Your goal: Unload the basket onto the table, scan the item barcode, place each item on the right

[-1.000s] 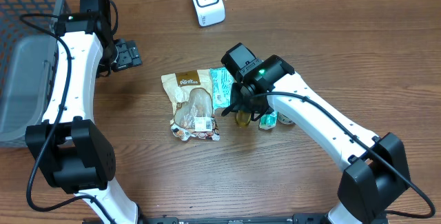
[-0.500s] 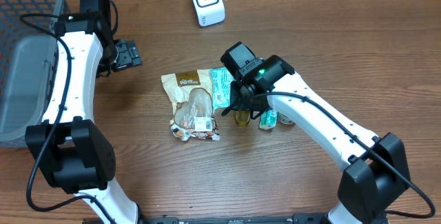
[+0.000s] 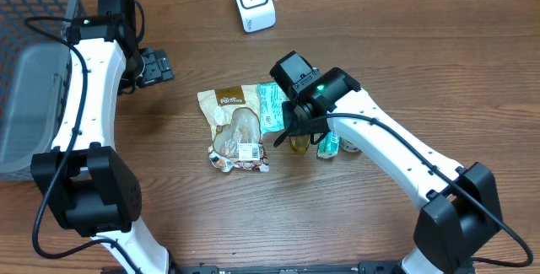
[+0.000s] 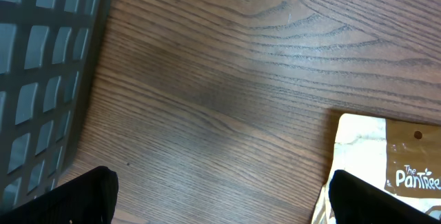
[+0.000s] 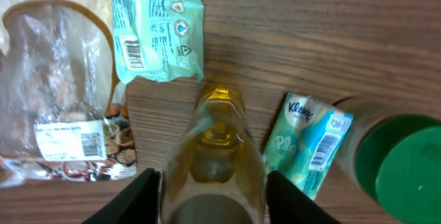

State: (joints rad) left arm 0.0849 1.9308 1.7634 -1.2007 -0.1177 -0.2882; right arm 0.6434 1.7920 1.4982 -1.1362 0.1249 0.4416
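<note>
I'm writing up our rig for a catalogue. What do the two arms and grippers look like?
Both the left arm and right arm have smooth white shells between chunky black joints. A thin black cable runs along each. The left gripper and right gripper look black from overhead. A small green light glows near the right wrist.

Table: warm brown, dark wavy grain. Basket: grey, open grid. Scanner: white, dark window. Snack pouch: tan, brown band, white lettering, clear panel, white barcode label. Wipes pack: mint green, white print, white barcode patch. Bottle: clear, shows amber-yellow inside. Kleenex pack: teal and blue, white barcode strip. Cap: solid green. Left arm, right arm: white shells, black joints; green light on right arm.
</note>
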